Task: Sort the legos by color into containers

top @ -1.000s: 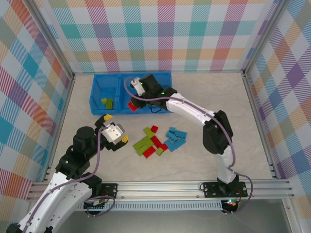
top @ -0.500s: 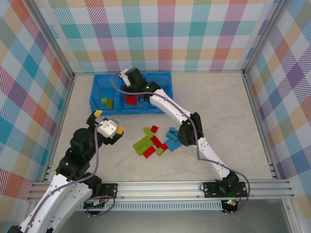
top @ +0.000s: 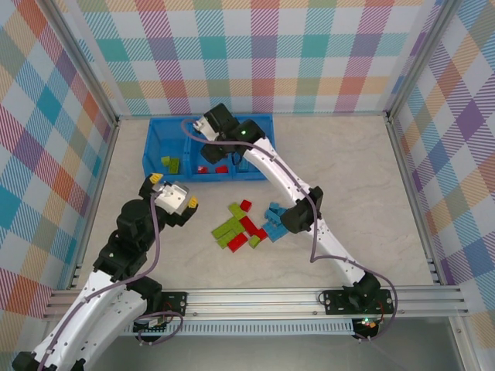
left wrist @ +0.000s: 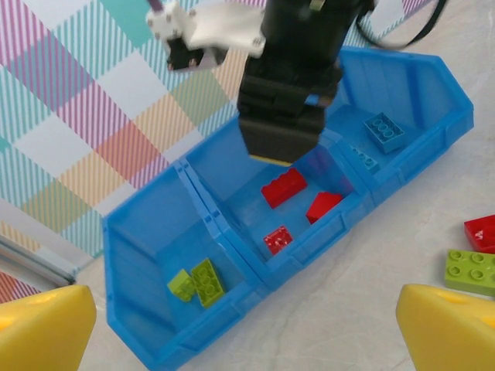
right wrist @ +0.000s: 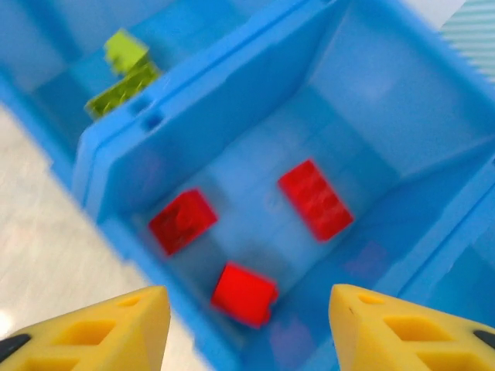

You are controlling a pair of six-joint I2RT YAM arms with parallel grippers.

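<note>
The containers are one blue tray (top: 263, 119) of three compartments at the back of the table. My right gripper (top: 210, 133) hangs open over the middle compartment, its yellow fingers (right wrist: 100, 332) apart with nothing between them. Below it lie three red legos (right wrist: 244, 294). Two green legos (left wrist: 197, 282) sit in the left compartment and light blue ones (left wrist: 384, 131) in the right. A mixed pile of loose legos (top: 251, 224) lies mid-table. My left gripper (top: 173, 190) stands wide open and empty above bare table in front of the tray, left of the pile.
Checked walls close the table in on three sides, with the tray near the back wall. The right arm's elbow (top: 298, 219) rests low beside the pile's blue bricks. A green brick (left wrist: 472, 267) and a red one (left wrist: 481, 230) lie at the pile's near edge.
My right gripper opened over the middle compartment, and a red lego now lies in the compartment beneath it. The left arm shifted slightly left and stayed open.
</note>
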